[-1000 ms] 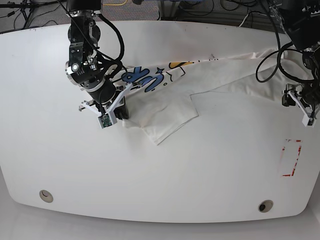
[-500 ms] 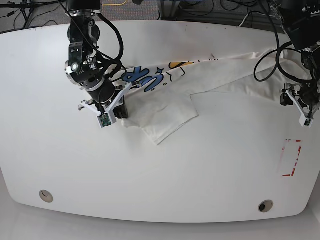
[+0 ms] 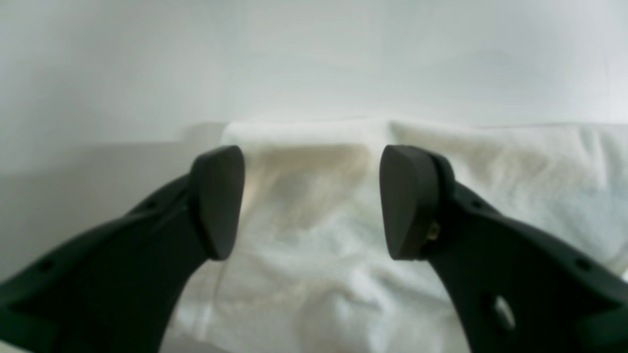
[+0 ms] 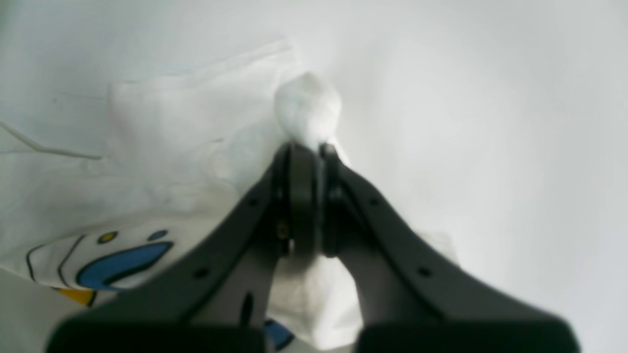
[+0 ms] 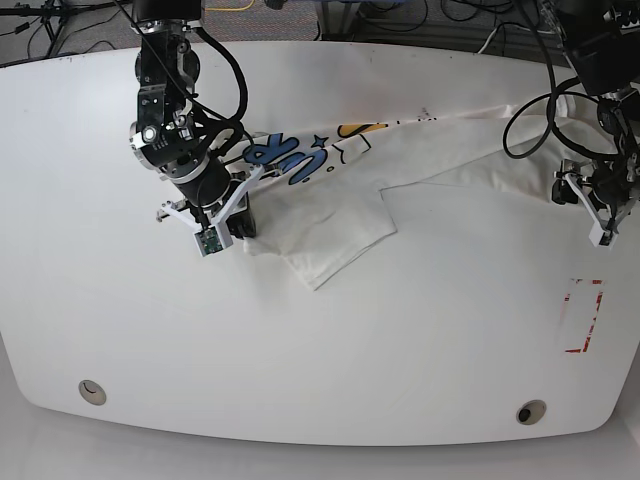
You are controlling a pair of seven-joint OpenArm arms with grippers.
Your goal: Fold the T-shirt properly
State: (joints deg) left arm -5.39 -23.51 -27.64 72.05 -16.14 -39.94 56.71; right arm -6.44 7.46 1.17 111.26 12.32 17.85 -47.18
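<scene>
The right hand (image 4: 304, 162) pinched a bunch of the T-shirt (image 5: 420, 150) on the desk (image 5: 400, 340); the left hand (image 3: 311, 201) gaped, released, over cloth

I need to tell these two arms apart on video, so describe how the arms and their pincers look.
Both arms are black with loose black cables looping alongside. Each wrist carries a white bracket near the pincer; on the right arm it holds a small green board. The right pincer and the left pincer have matte black curved fingers with flat rounded pads and small holes along the finger bodies.
</scene>
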